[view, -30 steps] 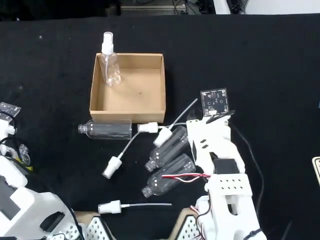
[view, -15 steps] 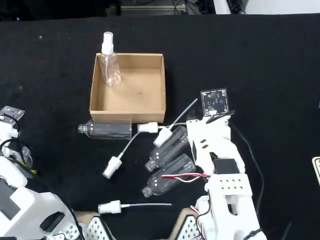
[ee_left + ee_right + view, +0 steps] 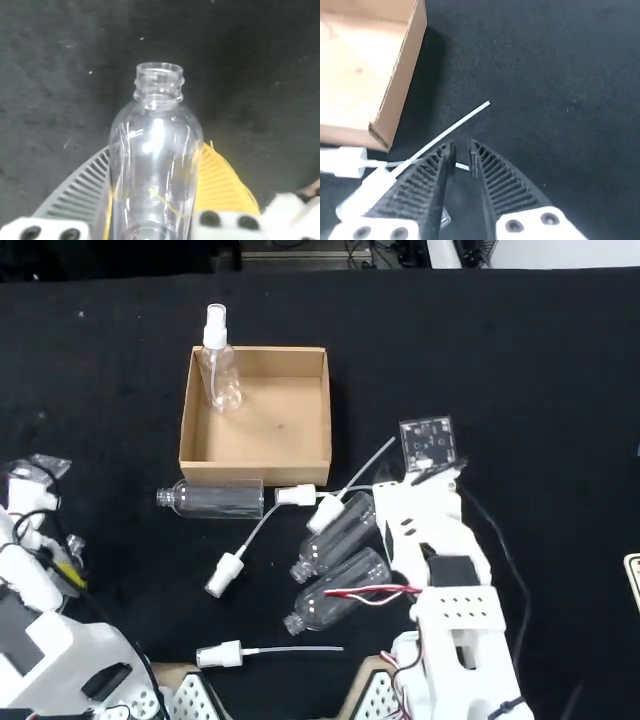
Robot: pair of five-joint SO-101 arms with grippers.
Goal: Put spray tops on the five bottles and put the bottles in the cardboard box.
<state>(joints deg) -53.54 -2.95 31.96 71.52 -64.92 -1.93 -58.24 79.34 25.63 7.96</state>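
Note:
My left gripper is shut on a clear uncapped bottle, its open neck pointing away from the wrist; this pair sits at the table's left edge. My right gripper hovers beside the cardboard box, jaws a narrow gap apart, with a thin white spray tube lying below the gap. A capped bottle stands in the box's back left corner. One uncapped bottle lies in front of the box. Two more bottles lie beside the right arm.
Loose spray tops with long tubes lie on the black cloth: two at the box's front corner, one in the middle, one near the front edge. Open cloth lies to the right and behind the box.
My left arm has shifted a little to the right with the clear bottle in its grip. The right arm and the loose items have stayed put.

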